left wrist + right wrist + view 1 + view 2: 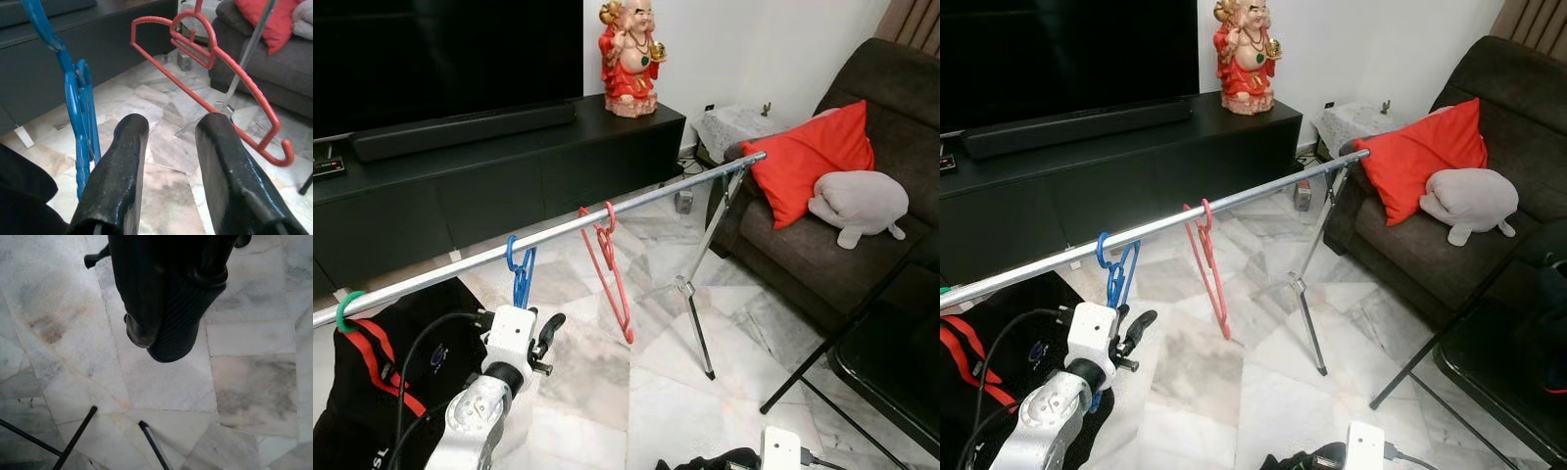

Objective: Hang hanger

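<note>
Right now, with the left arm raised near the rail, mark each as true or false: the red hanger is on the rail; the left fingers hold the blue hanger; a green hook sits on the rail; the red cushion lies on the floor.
1. The red hanger hangs on the rail. True.
2. The left gripper holds the blue hanger. False: its fingers are open and empty, with the blue hanger beside them.
3. A green hook sits on the rail. True.
4. The red cushion lies on the floor. False: it leans on the sofa.
</note>
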Available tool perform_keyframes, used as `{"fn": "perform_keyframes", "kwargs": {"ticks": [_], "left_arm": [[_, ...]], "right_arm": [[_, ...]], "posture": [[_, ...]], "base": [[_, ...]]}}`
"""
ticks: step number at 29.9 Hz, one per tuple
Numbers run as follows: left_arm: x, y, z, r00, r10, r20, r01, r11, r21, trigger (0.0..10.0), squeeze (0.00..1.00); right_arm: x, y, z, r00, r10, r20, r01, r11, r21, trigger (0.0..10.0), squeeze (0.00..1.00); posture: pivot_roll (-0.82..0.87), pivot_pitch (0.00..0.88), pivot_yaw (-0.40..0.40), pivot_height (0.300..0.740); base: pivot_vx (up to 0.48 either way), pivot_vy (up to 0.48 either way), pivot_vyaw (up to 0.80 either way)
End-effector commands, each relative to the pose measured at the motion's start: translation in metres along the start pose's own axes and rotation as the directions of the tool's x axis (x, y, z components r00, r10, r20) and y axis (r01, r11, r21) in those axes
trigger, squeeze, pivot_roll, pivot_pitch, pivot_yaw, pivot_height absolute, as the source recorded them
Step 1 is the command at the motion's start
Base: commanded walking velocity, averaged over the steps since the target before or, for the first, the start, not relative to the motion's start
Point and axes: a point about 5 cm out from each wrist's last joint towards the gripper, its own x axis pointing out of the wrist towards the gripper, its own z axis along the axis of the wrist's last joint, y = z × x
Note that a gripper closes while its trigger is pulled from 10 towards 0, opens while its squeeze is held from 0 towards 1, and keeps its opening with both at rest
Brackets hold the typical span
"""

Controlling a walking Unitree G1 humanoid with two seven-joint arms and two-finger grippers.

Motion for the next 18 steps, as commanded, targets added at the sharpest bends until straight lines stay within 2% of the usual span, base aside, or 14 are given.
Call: {"fn": "perform_keyframes", "kwargs": {"ticks": [1,2,5,10,12,13,18], "left_arm": [[0.006,-0.002,0.005,1.000,0.007,0.003,-0.007,1.000,-0.009,10.0,0.67],[0.009,-0.001,0.006,1.000,0.018,-0.004,-0.018,1.000,-0.009,10.0,1.00],[0.016,0.000,0.007,0.999,0.034,-0.029,-0.033,0.999,0.021,10.0,1.00],[0.029,0.002,0.010,0.993,0.088,-0.075,-0.089,0.996,-0.001,10.0,1.00],[0.033,0.003,0.010,0.989,0.115,-0.090,-0.113,0.993,0.030,10.0,1.00],[0.035,0.004,0.011,0.983,0.153,-0.101,-0.151,0.988,0.025,10.0,0.00],[0.038,0.003,0.017,0.982,0.166,-0.092,-0.163,0.986,0.040,10.0,0.00]], "right_arm": [[0.001,-0.003,0.004,1.000,-0.010,0.016,0.010,1.000,0.001,10.0,0.00],[0.001,-0.003,0.004,1.000,-0.009,0.015,0.009,1.000,0.000,10.0,0.00],[0.001,-0.003,0.004,1.000,-0.009,0.014,0.009,1.000,-0.003,10.0,0.00],[0.001,-0.002,0.003,1.000,-0.008,0.010,0.008,1.000,-0.006,10.0,0.00],[0.001,-0.002,0.003,1.000,-0.009,0.010,0.009,1.000,-0.005,10.0,0.00],[0.001,-0.002,0.003,1.000,-0.010,0.010,0.010,1.000,-0.006,10.0,0.00],[0.001,-0.002,0.003,1.000,-0.010,0.011,0.010,1.000,-0.005,10.0,0.00]], "posture": [[0.16,0.000,-0.057,0.740],[0.16,0.000,-0.057,0.740],[0.16,0.000,-0.057,0.740],[0.15,0.000,-0.055,0.740],[0.15,0.000,-0.052,0.740],[0.15,0.000,-0.052,0.740],[0.15,0.000,-0.051,0.740]], "base": [[0.000,0.000,0.00],[0.000,0.000,0.00],[0.000,0.000,0.00],[0.000,0.000,0.00],[0.000,0.000,0.00],[0.000,0.000,0.00],[0.000,0.000,0.00]]}}
